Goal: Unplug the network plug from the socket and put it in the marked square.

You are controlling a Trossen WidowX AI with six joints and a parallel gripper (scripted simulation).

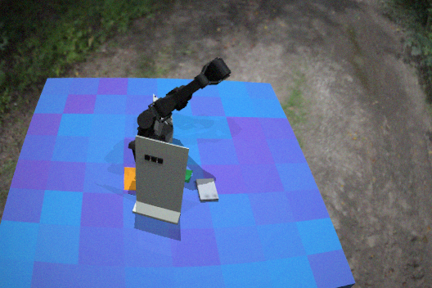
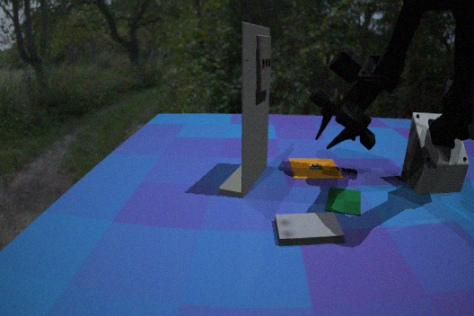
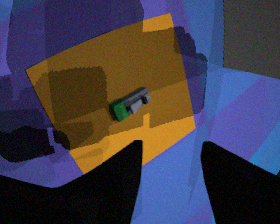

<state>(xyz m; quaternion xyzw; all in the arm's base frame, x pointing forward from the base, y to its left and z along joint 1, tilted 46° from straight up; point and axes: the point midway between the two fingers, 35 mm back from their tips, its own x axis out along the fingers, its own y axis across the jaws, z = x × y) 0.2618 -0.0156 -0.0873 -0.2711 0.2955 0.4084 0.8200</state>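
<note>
The network plug (image 2: 316,167) (image 3: 130,104), grey with a green end, lies on the orange square (image 1: 129,178) (image 2: 297,174) (image 3: 161,137), inside its edges. My gripper (image 2: 322,143) (image 3: 172,149) is open, with nothing between the fingers. It hangs in the air above the square, and the plug lies apart from both fingertips. The upright panel (image 1: 161,185) (image 2: 254,140) stands beside the square, with a socket block (image 2: 265,74) high on its face. In the top view the panel hides the plug and the fingers.
A flat green square (image 1: 188,175) (image 2: 343,201) lies on the table near the orange one. A low grey slab (image 1: 208,190) (image 2: 310,226) lies beyond it, on the side away from the orange square. The arm's base mount (image 2: 440,177) stands behind the gripper, across from the panel.
</note>
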